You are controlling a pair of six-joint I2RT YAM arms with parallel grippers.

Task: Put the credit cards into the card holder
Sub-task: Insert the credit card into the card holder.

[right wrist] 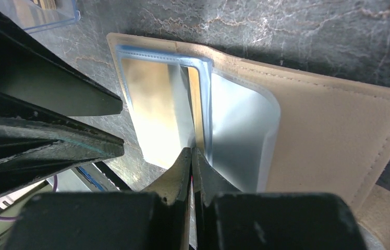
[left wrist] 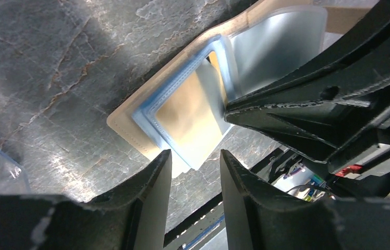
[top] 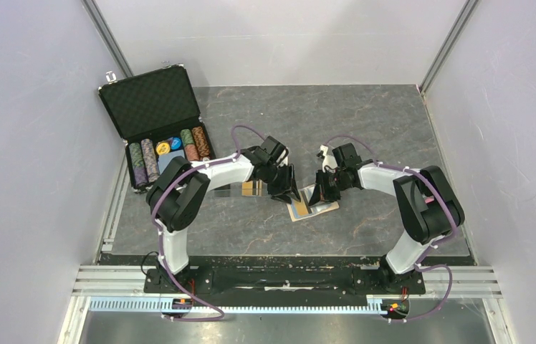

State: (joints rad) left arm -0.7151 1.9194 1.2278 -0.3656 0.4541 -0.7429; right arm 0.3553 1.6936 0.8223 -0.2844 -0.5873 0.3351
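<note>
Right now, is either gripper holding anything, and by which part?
The right gripper is shut on an edge of a clear sleeve in the card holder; the left gripper holds nothing.

Tabletop [top: 380, 115]: was dark grey, veined like stone.
Walls [top: 279, 36]: stood pale around the tabletop's three sides.

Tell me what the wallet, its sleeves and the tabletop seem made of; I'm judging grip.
Wallet: matte tan leather or imitation, stitched edge. Sleeves: clear glossy plastic, strong glare, bluish rims. Tabletop: dark veined stone, or a stone-print laminate; cannot tell.
</note>
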